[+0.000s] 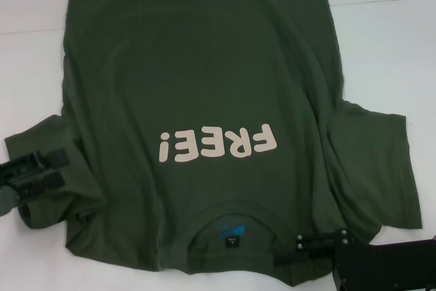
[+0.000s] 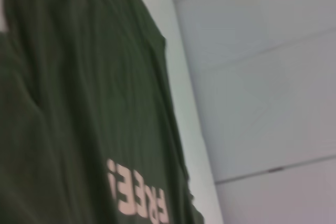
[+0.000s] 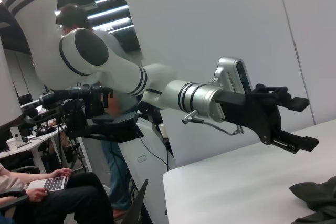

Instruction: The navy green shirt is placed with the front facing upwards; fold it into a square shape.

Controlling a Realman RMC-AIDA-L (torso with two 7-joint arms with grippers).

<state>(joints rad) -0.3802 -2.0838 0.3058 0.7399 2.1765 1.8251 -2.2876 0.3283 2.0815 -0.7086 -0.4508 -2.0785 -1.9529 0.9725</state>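
The navy green shirt (image 1: 204, 66) lies flat and front up on the white table (image 1: 381, 46), collar and blue neck label (image 1: 231, 233) nearest me, cream "FREE!" (image 1: 218, 144) upside down. Its green body and lettering fill the left part of the left wrist view (image 2: 79, 103). My left gripper (image 1: 51, 170) hovers open over the left sleeve (image 1: 41, 141); the right wrist view shows it (image 3: 299, 124) raised above the table with nothing between its fingers. My right gripper (image 1: 310, 250) hovers above the shoulder right of the collar, fingers pointing left and apart, fabric below them.
White table surface borders the shirt on both sides. The right sleeve (image 1: 381, 168) spreads out flat. In the right wrist view, people and desks (image 3: 58, 182) are beyond the table's edge, and a bunched bit of green cloth (image 3: 315, 198) lies on the table.
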